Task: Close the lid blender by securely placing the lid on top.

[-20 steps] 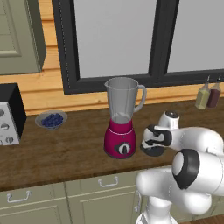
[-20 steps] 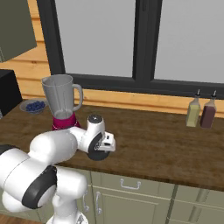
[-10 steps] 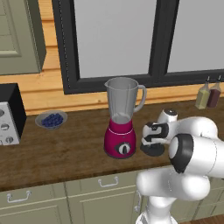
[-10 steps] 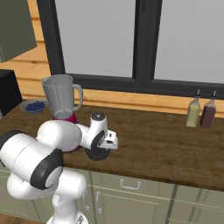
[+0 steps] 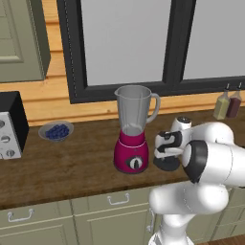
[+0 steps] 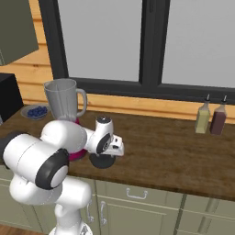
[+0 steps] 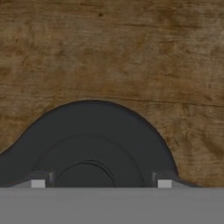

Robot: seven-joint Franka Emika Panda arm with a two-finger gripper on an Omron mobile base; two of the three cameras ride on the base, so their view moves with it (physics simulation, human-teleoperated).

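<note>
The black round lid (image 5: pixel 167 165) (image 6: pixel 101 161) lies flat on the wooden counter, just right of the blender. The blender (image 5: pixel 132 129) (image 6: pixel 62 98) has a magenta base and a clear grey jar with an uncovered mouth. My gripper (image 5: pixel 167 156) (image 6: pixel 108 154) (image 7: pixel 101 184) hangs straight down, very close over the lid, and is open. In the hand view the lid (image 7: pixel 97 130) looms large, and the two fingertips (image 7: pixel 38 183) stand wide apart on either side of its raised centre knob. Whether the tips touch the lid cannot be told.
A grey bowl of blue berries (image 5: pixel 56 130) (image 6: pixel 34 111) sits left of the blender, and a toaster oven (image 5: pixel 9 127) stands at the far left. Two bottles (image 5: pixel 221 106) (image 6: pixel 202 118) stand by the wall at the right. Bare counter (image 6: pixel 165 147) stretches right of the lid.
My hand has risen a little away from the lid while the arm's elbow swung round. The lid and the blender stayed put.
</note>
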